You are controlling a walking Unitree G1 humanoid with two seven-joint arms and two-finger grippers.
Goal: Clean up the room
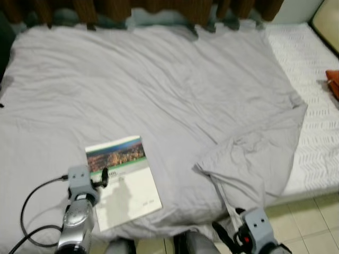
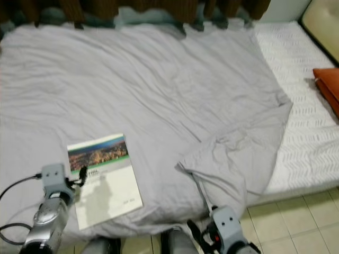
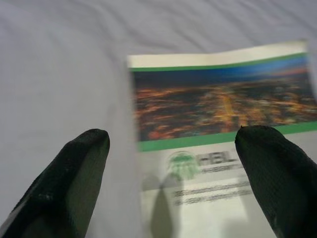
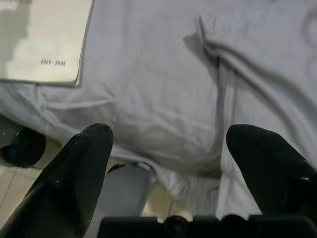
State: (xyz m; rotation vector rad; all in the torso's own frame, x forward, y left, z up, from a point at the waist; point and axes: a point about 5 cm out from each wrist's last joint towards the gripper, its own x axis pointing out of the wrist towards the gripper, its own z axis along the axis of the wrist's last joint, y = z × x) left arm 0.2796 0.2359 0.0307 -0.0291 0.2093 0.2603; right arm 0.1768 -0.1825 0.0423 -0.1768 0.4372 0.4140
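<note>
Bed covered by a grey duvet (image 1: pixel 159 90), wrinkled, spread over most of the mattress; its right corner is folded back on itself near the foot edge, exposing a white patterned sheet (image 1: pixel 318 121) on the right side. A booklet (image 1: pixel 123 180) lies flat on the duvet near the foot edge, left of center: night city photo with green bands on top, white lower half with a logo and small print, "2023 - 2024" readable in the right wrist view (image 4: pixel 52 63). Left gripper (image 3: pixel 173 173) hovers low over the booklet's left edge, about midway along it, fingers spread wide apart, one fingertip (image 3: pixel 79 168) over bare duvet, the other over the booklet cover; nothing between them. Its shadow falls on the white part of the cover. Black cable (image 1: pixel 32 206) loops off the left wrist. Right gripper (image 4: pixel 168 163) sits low at the bed's foot edge by the folded duvet corner, fingers apart too, holding nothing, duvet hanging over the edge below it. Orange cushion (image 2: pixel 329 84) at far right on the sheet. Dark curtain (image 1: pixel 159 8) along the far side of the bed. Beige tiled floor (image 1: pixel 307 217) at lower right.
</note>
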